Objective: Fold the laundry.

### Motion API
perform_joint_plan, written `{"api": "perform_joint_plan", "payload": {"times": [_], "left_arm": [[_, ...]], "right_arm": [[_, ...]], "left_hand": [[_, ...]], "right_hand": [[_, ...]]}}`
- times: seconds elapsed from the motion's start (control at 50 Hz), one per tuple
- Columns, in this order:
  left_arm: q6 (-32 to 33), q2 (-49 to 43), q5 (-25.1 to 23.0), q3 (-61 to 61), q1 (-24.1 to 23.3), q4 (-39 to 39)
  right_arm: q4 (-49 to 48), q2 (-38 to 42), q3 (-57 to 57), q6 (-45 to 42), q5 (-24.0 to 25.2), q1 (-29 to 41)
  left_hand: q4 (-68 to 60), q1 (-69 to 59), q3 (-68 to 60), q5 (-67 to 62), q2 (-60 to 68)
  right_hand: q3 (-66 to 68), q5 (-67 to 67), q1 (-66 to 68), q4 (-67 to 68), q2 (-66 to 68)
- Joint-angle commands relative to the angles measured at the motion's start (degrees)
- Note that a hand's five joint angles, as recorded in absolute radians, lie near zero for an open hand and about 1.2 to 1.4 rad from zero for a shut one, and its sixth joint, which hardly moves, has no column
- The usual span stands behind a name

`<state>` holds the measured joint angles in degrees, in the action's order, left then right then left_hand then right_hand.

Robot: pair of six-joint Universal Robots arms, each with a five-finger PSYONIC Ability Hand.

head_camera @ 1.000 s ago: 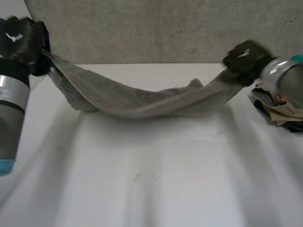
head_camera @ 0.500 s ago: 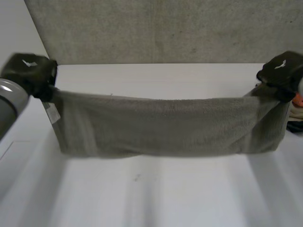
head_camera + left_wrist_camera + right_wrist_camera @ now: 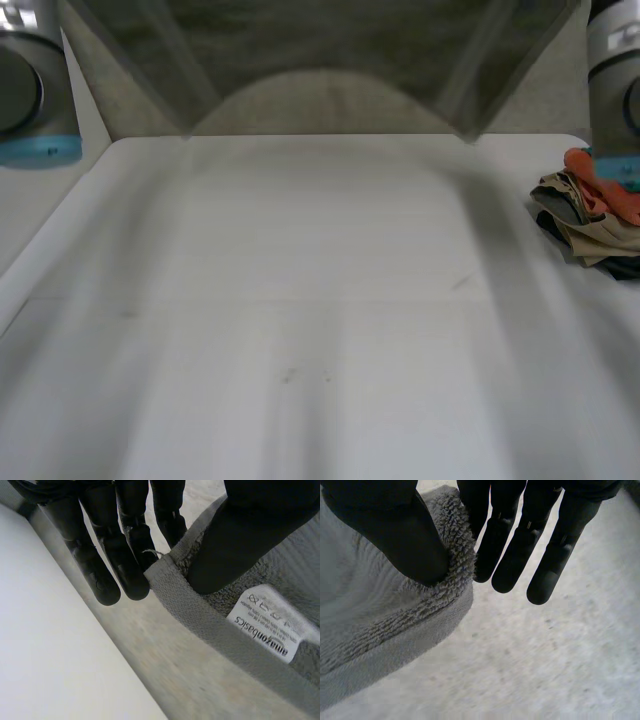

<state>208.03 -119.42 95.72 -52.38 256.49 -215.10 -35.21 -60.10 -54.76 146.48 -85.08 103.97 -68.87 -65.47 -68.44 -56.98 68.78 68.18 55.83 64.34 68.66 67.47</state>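
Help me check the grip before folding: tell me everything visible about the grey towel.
The grey towel is terry cloth with looped pile, a woven hem and a white label printed amazonbasics. It hangs spread above the white table. The left hand pinches the corner by the label between thumb and fingers; the right hand pinches the opposite end likewise.

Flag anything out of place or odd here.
Nothing is spilled or damaged. The towel is pinched at a corner by the left hand and at an edge by the right hand. Its blurred lower edge looks arched, not level. A crumpled clothes pile sits at the table edge.
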Motion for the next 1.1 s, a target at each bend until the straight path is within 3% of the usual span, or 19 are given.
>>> {"api": "perform_joint_plan", "payload": {"times": [0.02,0.22,0.36,0.44,0.54,0.6,0.66,0.78,0.9,1.02,1.1], "left_arm": [[-5.4,1.7,-3.9,-13.8,1.2,1.2],[-5.0,1.0,-6.3,-35.0,1.2,3.0],[-4.2,6.3,-6.3,-45.2,1.5,11.4],[0.3,14.2,-6.3,-49.5,2.8,24.9],[12.4,23.0,-6.0,-53.4,3.4,49.0],[17.3,25.6,-6.1,-54.5,3.6,55.6],[18.5,26.0,-6.2,-54.1,3.5,54.0],[18.1,24.1,-6.2,-51.5,2.5,40.9],[15.7,14.1,-5.8,-44.1,-1.5,28.1],[14.6,4.0,-5.2,-34.7,-2.7,23.0],[14.8,-2.1,-1.9,-29.2,-3.5,23.0]], "right_arm": [[7.1,2.6,-5.3,2.0,2.4,-0.3],[18.1,11.2,-11.1,1.2,4.7,-0.6],[27.4,7.7,-18.9,-4.5,5.6,-1.1],[37.7,0.8,-24.4,-13.1,5.8,-3.0],[53.8,-7.5,-30.4,-25.4,4.6,-5.8],[60.5,-10.4,-33.2,-31.3,3.8,-7.2],[60.6,-10.8,-33.4,-32.1,4.0,-7.6],[50.8,-9.9,-31.6,-25.8,4.0,-7.5],[38.1,-1.9,-28.7,-18.3,3.8,-7.4],[30.8,3.9,-24.2,-16.8,2.9,-6.2],[27.6,8.7,-19.5,-16.7,1.7,-4.4]], "left_hand": [[-11.1,-14.5,-11.6,-13.0,11.2],[-11.1,-14.5,-11.6,-13.0,11.2],[-11.1,-14.5,-11.6,-13.0,11.2],[-11.1,-14.5,-11.6,-13.0,11.2],[-11.1,-14.5,-11.6,-13.0,11.2],[-11.1,-14.5,-11.6,-13.0,11.2],[-11.1,-14.5,-11.6,-13.0,11.2],[-11.1,-14.5,-11.6,-13.0,11.2],[-11.1,-14.5,-11.6,-13.0,11.2],[-11.1,-14.5,-11.6,-13.0,11.2],[-11.1,-14.5,-11.6,-13.0,11.2]], "right_hand": [[11.8,14.2,15.7,11.3,12.5],[11.8,14.2,15.7,11.3,12.5],[11.8,14.2,15.7,11.3,12.5],[11.8,14.2,15.7,11.3,12.5],[11.8,14.2,15.7,11.3,12.5],[11.8,14.2,15.7,11.3,12.5],[11.8,14.2,15.7,11.3,12.5],[11.8,14.2,15.7,11.3,12.5],[11.8,14.2,15.7,11.3,12.5],[11.8,14.2,15.7,11.3,12.5],[11.8,14.2,15.7,11.3,12.5]]}}
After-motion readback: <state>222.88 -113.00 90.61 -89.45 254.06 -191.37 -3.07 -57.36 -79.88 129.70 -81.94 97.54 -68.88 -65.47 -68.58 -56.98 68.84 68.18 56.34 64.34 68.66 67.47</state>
